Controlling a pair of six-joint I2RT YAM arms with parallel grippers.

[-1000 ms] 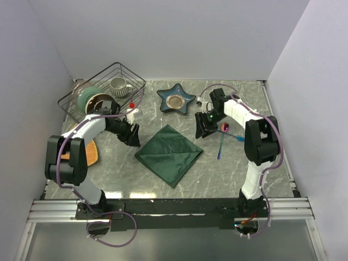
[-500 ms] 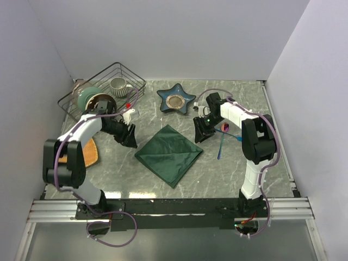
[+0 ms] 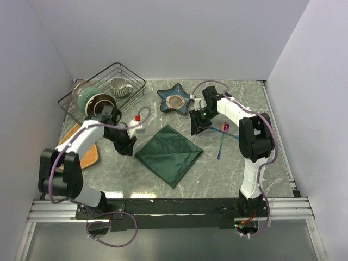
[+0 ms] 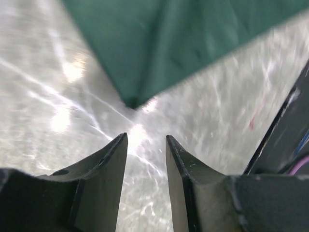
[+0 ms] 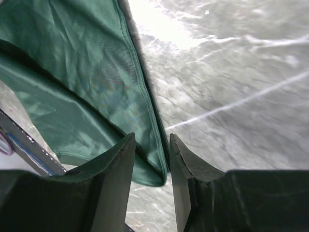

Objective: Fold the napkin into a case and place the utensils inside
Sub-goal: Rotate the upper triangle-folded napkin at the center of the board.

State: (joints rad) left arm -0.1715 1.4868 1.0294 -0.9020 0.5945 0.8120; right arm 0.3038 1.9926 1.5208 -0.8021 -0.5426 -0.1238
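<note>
The dark green napkin (image 3: 169,154) lies flat as a diamond in the middle of the table. My left gripper (image 3: 126,145) stands low just off its left corner. In the left wrist view the gripper (image 4: 146,140) is open over bare table, and the napkin (image 4: 183,43) ends in a corner just ahead of the fingertips. My right gripper (image 3: 197,126) hangs off the napkin's upper right edge. In the right wrist view this gripper (image 5: 151,140) is open, and a rounded corner of the napkin (image 5: 72,72) shows below the gap. A blue utensil (image 3: 220,148) and a pink utensil (image 3: 225,128) lie to the right.
A wire basket (image 3: 126,70) with a mug and bowls stands at the back left. A star-shaped blue dish (image 3: 176,100) sits behind the napkin. An orange-tan mat (image 3: 91,154) lies at the left, under the left arm. Walls close the table on three sides.
The right gripper has moved left, away from the utensils and toward the napkin. The left gripper has shifted nearer, by the napkin's left corner. Both sets of jaws have narrowed.
</note>
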